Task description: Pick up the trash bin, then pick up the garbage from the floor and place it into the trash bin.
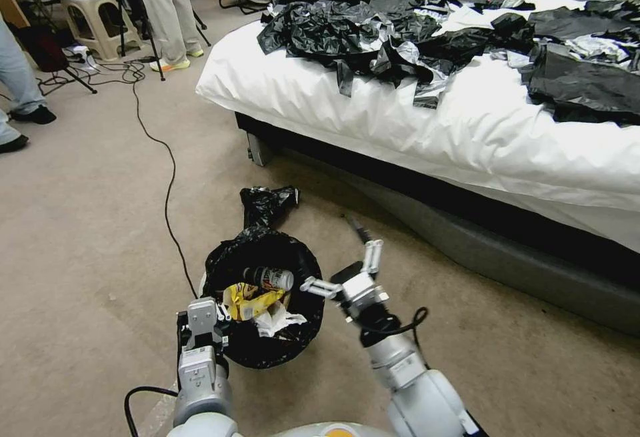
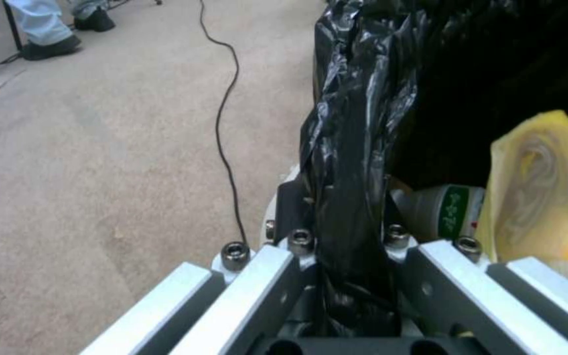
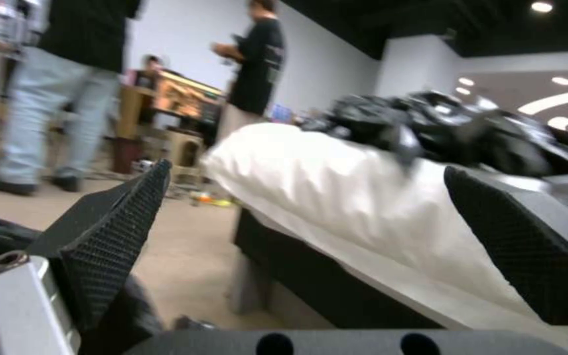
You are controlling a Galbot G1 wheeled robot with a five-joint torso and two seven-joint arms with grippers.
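While the left gripper (image 1: 212, 330) clamps the trash bin's (image 1: 263, 357) lined rim, garbage (image 1: 257, 300) lies inside. Right gripper (image 1: 340, 270), jaws spread wide and empty, hovers beside the bin.

a bedroom mock-up inside a lab or studio: a bed (image 1: 467, 123) with a white cover stands on beige carpet (image 1: 80, 223), while tripods, trailing cables (image 1: 167, 183), a plastic stool (image 1: 100, 23), lit screens and a dark ceiling with recessed lights (image 3: 540, 7) surround it.

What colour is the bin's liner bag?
Black and crinkly, folded over the trash bin's rim; clearest in the head view.
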